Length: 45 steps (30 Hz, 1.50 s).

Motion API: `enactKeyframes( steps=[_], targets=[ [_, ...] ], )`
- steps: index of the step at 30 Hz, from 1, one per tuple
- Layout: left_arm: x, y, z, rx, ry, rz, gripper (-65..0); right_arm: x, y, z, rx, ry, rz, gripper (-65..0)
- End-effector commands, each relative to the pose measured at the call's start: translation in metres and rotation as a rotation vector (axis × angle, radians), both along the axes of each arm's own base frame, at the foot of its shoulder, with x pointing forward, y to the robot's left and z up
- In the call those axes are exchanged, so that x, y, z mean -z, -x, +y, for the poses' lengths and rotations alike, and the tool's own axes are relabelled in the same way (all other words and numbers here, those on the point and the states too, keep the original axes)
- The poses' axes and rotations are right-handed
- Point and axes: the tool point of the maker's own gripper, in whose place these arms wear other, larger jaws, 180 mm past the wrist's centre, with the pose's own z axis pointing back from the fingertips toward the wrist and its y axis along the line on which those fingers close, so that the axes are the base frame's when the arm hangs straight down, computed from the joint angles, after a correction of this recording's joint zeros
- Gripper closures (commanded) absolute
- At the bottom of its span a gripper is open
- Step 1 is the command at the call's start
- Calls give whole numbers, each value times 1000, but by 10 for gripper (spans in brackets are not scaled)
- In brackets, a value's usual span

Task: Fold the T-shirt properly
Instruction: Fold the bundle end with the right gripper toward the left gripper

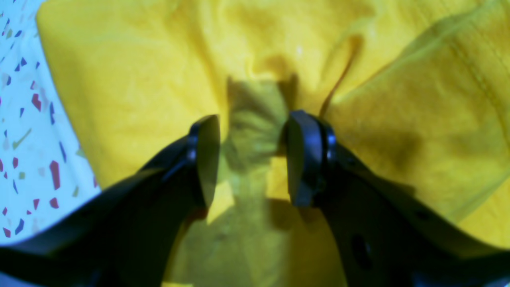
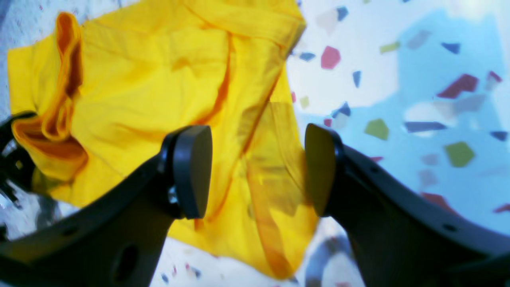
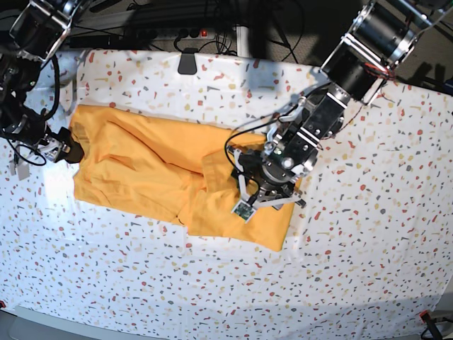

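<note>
The mustard T-shirt (image 3: 141,170) lies spread and creased across the middle of the table, long side running left to right. My left gripper (image 3: 263,190) is down on its right part. In the left wrist view the jaws of this gripper (image 1: 253,159) stand open, with a puckered ridge of the T-shirt (image 1: 139,79) rising between the pads. At the shirt's left edge my right gripper (image 3: 65,150) hovers open. The right wrist view shows its fingers (image 2: 259,171) apart over a folded edge of the T-shirt (image 2: 139,79), holding nothing.
A white speckled tablecloth (image 3: 354,248) covers the whole table. A small dark object (image 3: 187,62) sits near the back edge, with cables and a power strip (image 3: 191,34) behind it. Both arms reach in from the back corners.
</note>
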Motion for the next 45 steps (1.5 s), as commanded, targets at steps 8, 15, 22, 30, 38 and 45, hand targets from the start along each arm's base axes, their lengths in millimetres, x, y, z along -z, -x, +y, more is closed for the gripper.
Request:
enactKeyframes(
  steps=[8,15,22,30,38,45],
  targets=[
    [9,4,18,-27,-70,47,-270,28,-1,-9,86,-106,12,-365],
    [9,4,18,-27,-71,47,-270,26,-2,14,40,-260,38,-365],
    [6,3,16,-25,-68,43,-270,15,-14,18,25,-281,8,0],
    [-33,-3,-3,-1,-20,-28,-270,0,-32,15,32,-274,-50,0],
    [-70,16,-27,25,78,-49,-270,-28,-58,17,16,-287,-126,0],
    [-106,5,4,-20,-118,-226,-270,-53,-83,54,-126,-328,-148,0]
  ],
)
